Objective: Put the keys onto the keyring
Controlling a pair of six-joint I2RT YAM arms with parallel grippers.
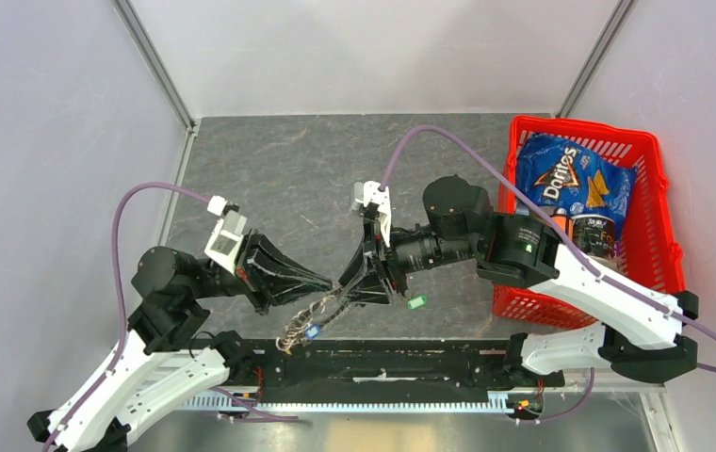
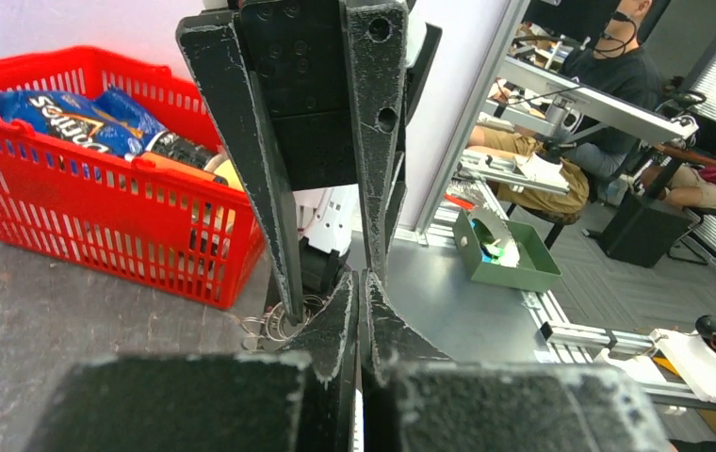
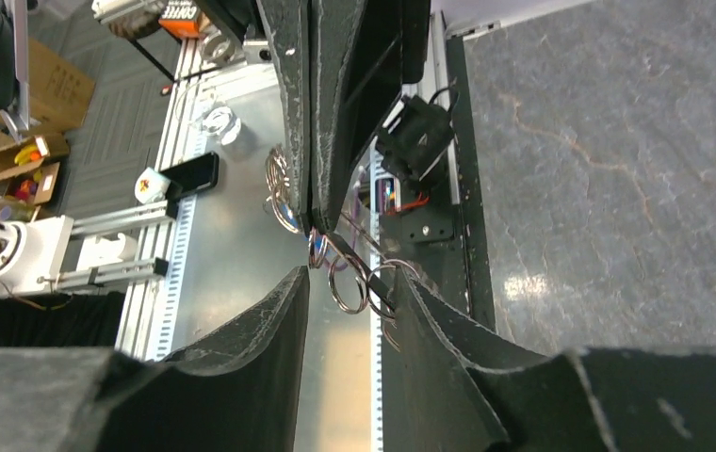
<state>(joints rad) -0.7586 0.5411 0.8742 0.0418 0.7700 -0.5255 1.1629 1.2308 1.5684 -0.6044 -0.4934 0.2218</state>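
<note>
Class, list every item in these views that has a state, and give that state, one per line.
left gripper: shut on the keyring's wire loops.
right gripper: open, straddling one loop.
keyring: held at the left gripper's tips.
green key: loose on the table, off the ring.
basket: upright, holding the Doritos bag.
Doritos bag: lying in the basket.

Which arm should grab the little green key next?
Right. The right gripper is open, and the small green-headed key lies on the grey table close beside it. The left gripper is shut on the metal keyring.
</note>
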